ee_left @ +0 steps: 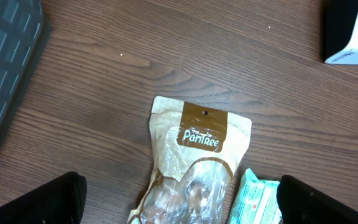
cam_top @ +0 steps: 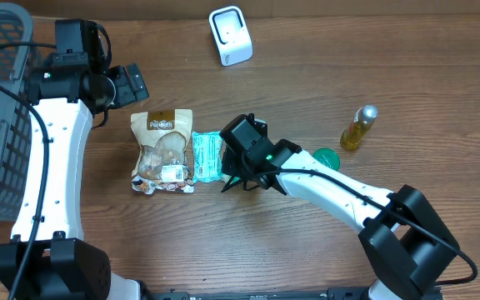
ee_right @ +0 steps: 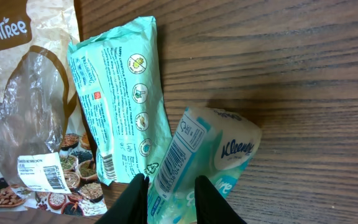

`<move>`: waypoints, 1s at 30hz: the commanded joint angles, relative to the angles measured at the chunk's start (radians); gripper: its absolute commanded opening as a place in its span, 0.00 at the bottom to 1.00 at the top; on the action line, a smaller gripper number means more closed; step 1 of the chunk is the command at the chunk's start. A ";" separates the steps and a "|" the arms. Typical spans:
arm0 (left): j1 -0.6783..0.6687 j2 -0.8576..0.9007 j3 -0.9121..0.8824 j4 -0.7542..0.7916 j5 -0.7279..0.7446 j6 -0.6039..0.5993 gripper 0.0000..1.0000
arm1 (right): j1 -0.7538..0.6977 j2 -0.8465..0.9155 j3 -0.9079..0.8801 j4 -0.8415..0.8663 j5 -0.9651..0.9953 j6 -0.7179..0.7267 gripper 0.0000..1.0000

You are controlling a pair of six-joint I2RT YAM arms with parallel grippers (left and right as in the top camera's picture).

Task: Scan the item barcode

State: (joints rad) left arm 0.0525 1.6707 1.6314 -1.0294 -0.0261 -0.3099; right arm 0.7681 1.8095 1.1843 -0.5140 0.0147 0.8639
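Our right gripper [ee_right: 169, 194] is clamped on one end of the single Kleenex tissue pack [ee_right: 219, 155]. Its barcode [ee_right: 176, 155] sits exposed just ahead of the fingers, probably so the one scanner [cam_top: 230, 35], well beyond the hand, can read it. Just left of the hand lie one green wipes pack [ee_right: 120, 99] and one PanTree snack bag [ee_right: 23, 118]. Our left gripper [ee_left: 182, 208] hangs released above that bag, grasping nothing.

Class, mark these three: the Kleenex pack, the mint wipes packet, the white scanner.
Kleenex pack [ee_right: 224, 155]: right wrist view, beside its logo.
mint wipes packet [ee_right: 123, 87]: right wrist view, middle of its back.
white scanner [cam_top: 230, 35]: overhead view, centre of its face.
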 commanded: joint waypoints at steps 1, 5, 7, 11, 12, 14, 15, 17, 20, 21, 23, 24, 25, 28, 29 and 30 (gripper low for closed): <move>-0.007 -0.002 0.009 0.001 -0.003 0.008 1.00 | 0.013 -0.011 0.006 0.016 0.006 0.005 0.22; -0.007 -0.002 0.009 0.001 -0.003 0.008 0.99 | 0.032 0.011 0.006 0.031 0.005 0.005 0.22; -0.007 -0.002 0.009 0.001 -0.003 0.008 1.00 | 0.033 0.023 0.006 0.034 -0.001 0.005 0.22; -0.007 -0.002 0.009 0.001 -0.003 0.008 1.00 | 0.033 0.050 0.006 0.061 -0.035 0.004 0.25; -0.007 -0.003 0.009 0.001 -0.003 0.008 1.00 | 0.033 0.052 0.006 0.067 -0.040 0.004 0.26; -0.007 -0.002 0.009 0.001 -0.003 0.008 1.00 | 0.033 0.052 0.006 0.073 -0.040 0.004 0.28; -0.007 -0.002 0.009 0.001 -0.003 0.008 1.00 | 0.033 0.052 0.006 0.076 -0.040 0.004 0.28; -0.007 -0.002 0.009 0.001 -0.003 0.008 1.00 | 0.033 0.052 0.006 0.084 -0.040 0.003 0.31; -0.007 -0.002 0.009 0.001 -0.003 0.008 1.00 | 0.033 0.052 0.006 0.089 -0.044 0.000 0.40; -0.007 -0.002 0.009 0.001 -0.003 0.008 1.00 | 0.033 0.052 0.006 0.092 -0.045 -0.005 0.42; -0.007 -0.002 0.009 0.001 -0.003 0.008 0.99 | 0.033 0.052 0.006 0.119 -0.089 -0.077 0.47; -0.007 -0.002 0.009 0.001 -0.003 0.008 1.00 | 0.033 0.052 0.006 0.140 -0.130 -0.129 0.50; -0.007 -0.002 0.009 0.001 -0.003 0.008 1.00 | 0.033 0.052 0.006 0.148 -0.153 -0.154 0.51; -0.007 -0.002 0.009 0.001 -0.003 0.008 1.00 | 0.033 0.052 0.006 0.142 -0.146 -0.166 0.51; -0.007 -0.002 0.009 0.001 -0.003 0.008 0.99 | 0.032 0.052 0.006 0.138 -0.143 -0.167 0.50; -0.007 -0.002 0.009 0.001 -0.003 0.008 0.99 | 0.030 0.052 0.006 0.137 -0.143 -0.167 0.50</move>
State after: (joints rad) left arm 0.0525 1.6707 1.6314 -1.0290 -0.0261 -0.3099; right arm 0.7990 1.8565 1.1843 -0.3790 -0.1158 0.7341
